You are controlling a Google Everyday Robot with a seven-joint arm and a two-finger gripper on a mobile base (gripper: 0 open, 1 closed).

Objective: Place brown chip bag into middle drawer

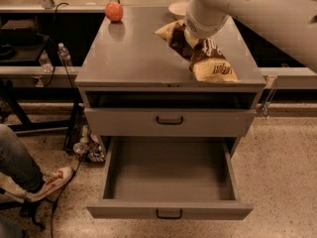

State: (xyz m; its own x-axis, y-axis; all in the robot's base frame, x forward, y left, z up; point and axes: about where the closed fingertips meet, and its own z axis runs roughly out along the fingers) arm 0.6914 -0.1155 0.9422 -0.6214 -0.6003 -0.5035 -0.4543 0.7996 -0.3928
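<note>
The robot arm (277,14) reached in from the upper right over the surface (129,58) of the grey cabinet. Below its front edge the middle drawer (168,212) stood pulled fully out, its tray bare, with the closed upper drawer front (124,122) between the two. The step in hand looked like the carry. To do it well, the load should travel forward past the front edge, clear the upper front before descending, and centre over the tray so no loose end catches a drawer wall. Release should come low, since a crinkly bag can slide. The brown chip bag (210,63) hung tilted over the front right corner of the surface, one tan end up toward the back and the other near the front edge. The gripper (198,34) sat at the bag's bunched middle. The jaws were mostly hidden under the wrist but, judging by how the bag hung, were pinching it.
</note>
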